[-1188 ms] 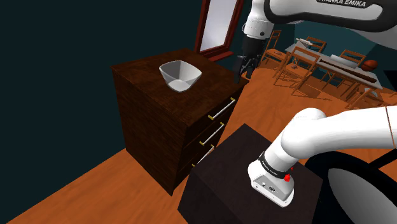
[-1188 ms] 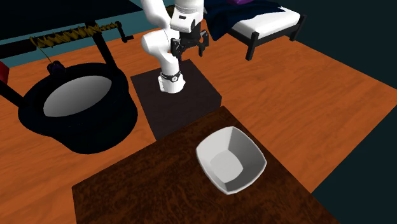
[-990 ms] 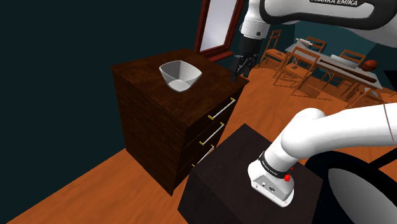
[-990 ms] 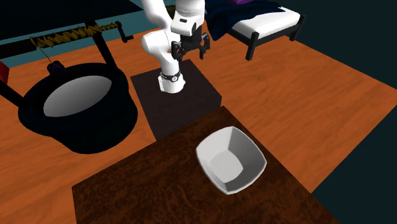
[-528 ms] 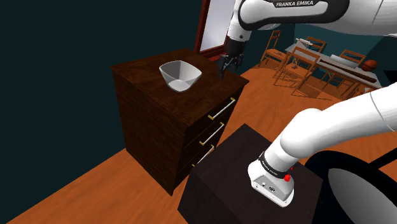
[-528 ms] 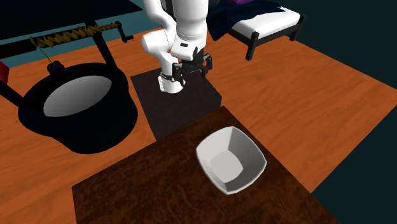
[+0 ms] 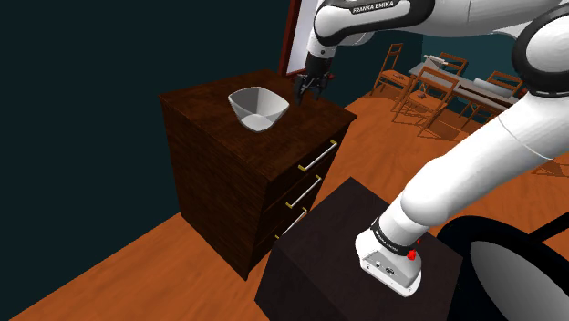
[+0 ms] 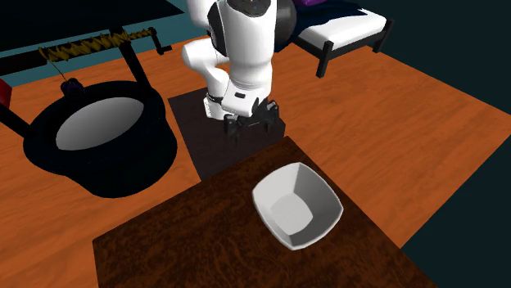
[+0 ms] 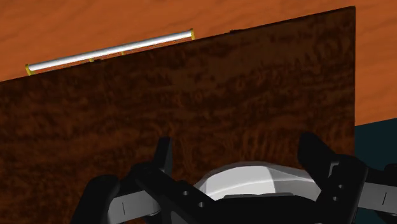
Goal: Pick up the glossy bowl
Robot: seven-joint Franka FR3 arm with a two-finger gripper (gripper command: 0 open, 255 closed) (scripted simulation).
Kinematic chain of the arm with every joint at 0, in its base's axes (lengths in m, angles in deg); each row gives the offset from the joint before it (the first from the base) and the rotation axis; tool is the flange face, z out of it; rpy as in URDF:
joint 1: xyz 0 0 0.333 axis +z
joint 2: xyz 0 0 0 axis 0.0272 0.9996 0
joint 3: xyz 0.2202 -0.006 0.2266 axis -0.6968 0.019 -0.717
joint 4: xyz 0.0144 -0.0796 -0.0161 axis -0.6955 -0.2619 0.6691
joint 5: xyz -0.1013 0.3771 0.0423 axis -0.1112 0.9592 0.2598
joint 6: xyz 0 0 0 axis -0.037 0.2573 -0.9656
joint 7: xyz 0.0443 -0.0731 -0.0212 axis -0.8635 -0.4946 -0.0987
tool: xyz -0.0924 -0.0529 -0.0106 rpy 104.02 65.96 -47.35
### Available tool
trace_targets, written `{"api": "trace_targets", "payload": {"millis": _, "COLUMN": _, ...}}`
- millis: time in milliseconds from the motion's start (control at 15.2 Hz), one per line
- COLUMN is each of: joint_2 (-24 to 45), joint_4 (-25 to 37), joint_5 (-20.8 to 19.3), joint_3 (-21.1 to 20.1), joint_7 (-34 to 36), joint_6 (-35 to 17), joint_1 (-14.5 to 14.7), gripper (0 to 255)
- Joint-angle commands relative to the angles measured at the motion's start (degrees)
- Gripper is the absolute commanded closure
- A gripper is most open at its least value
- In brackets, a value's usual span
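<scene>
A glossy white square-rimmed bowl [image 7: 258,108] stands upright on a dark wooden dresser [image 7: 205,98]. My black gripper [image 7: 304,90] hangs open just to the shoulder view's right of the bowl, over the dresser's top near its edge, and holds nothing. From the second exterior view, the gripper [image 8: 250,127] hovers at the dresser's far edge, short of the bowl [image 8: 296,204]. Seen from the wrist, the two fingers [image 9: 164,156] stand wide apart, and the bowl's rim [image 9: 248,179] shows low between them above the dresser top [image 9: 191,95].
A wood-framed mirror [image 7: 310,36] leans behind the dresser. Metal drawer handles [image 7: 316,157] run down its front. My dark stand [image 7: 346,251] sits on the orange floor. Chairs and a table [image 7: 465,91] stand at the back right. A round black frame [image 8: 98,139] and a bed [image 8: 336,29] lie beyond.
The arm has swung the gripper down and to the shoulder view's left, from beside the dresser to over its top near the bowl. The fingers stayed open.
</scene>
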Motion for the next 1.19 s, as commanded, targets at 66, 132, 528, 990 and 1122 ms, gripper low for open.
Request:
{"api": "trace_targets", "payload": {"millis": 66, "joint_2": 5.9, "joint_4": 4.5, "joint_5": 0.2, "joint_3": 0.7, "joint_7": -0.8, "joint_6": -2.5, "joint_1": -0.4, "gripper": 0}}
{"api": "trace_targets", "payload": {"millis": 132, "joint_2": 7.8, "joint_4": 6.1, "joint_5": 0.3, "joint_3": 0.9, "joint_7": -1.0, "joint_6": -3.2, "joint_1": -0.6, "gripper": 0}}
{"api": "trace_targets", "payload": {"millis": 528, "joint_2": 19.9, "joint_4": 17.6, "joint_5": 1.5, "joint_3": 2.0, "joint_7": -2.6, "joint_6": -6.0, "joint_1": -1.7, "gripper": 0}}
{"api": "trace_targets", "payload": {"millis": 990, "joint_2": 28.0, "joint_4": 24.5, "joint_5": 2.6, "joint_3": 2.3, "joint_7": -3.6, "joint_6": -8.5, "joint_1": -2.6, "gripper": 0}}
{"api": "trace_targets", "payload": {"millis": 1122, "joint_2": 28.6, "joint_4": 23.6, "joint_5": 2.7, "joint_3": 2.3, "joint_7": -3.7, "joint_6": -9.9, "joint_1": -2.6, "gripper": 0}}
